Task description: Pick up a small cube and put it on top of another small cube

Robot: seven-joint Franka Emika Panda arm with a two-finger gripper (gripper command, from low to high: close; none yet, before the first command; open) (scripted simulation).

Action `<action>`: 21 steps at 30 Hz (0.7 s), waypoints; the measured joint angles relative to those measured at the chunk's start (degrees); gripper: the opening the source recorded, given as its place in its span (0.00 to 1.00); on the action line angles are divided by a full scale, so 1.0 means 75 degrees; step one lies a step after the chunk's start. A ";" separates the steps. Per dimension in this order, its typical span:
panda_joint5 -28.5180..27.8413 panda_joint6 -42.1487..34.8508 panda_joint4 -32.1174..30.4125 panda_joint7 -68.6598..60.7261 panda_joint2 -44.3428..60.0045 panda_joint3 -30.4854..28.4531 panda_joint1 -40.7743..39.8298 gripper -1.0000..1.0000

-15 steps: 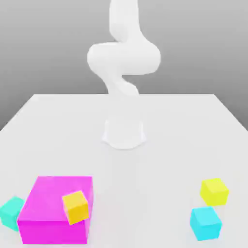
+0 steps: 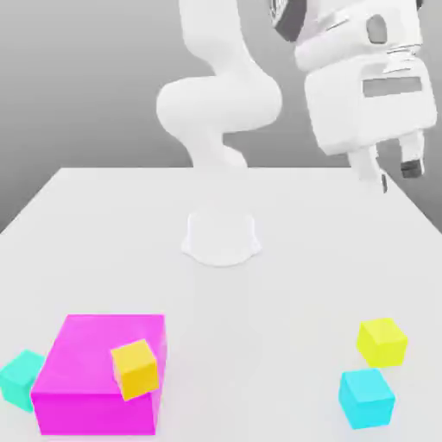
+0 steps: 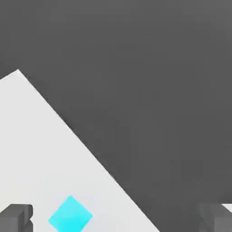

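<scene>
yellow cube: smooth, matt | magenta block: smooth, plastic-like | tabletop: smooth

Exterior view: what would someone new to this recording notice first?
The big magenta block near the exterior view's left, with an orange-yellow cube tilted at its right edge. Next, the white arm's open claw, raised at upper right, above the side where the lemon-yellow cube and cyan cube sit.

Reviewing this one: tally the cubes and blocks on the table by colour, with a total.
Magenta block: 1
Orange-yellow cube: 1
Lemon-yellow cube: 1
Cyan cube: 1
Teal cube: 1
Total: 5
</scene>
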 joint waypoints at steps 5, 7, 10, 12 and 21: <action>0.0042 0.0598 -0.0435 -0.1422 0.1150 0.0314 0.0586 0.50; -0.0096 0.0849 -0.0614 -0.1880 0.1597 0.0459 0.0862 0.50; -0.0533 0.1232 -0.0887 -0.2400 0.2248 0.0573 0.1255 0.50; -0.1005 0.1482 -0.1067 -0.2618 0.2668 0.0576 0.1386 0.50; -0.1346 0.2899 -0.0890 -0.2690 0.4455 0.0537 0.1480 0.00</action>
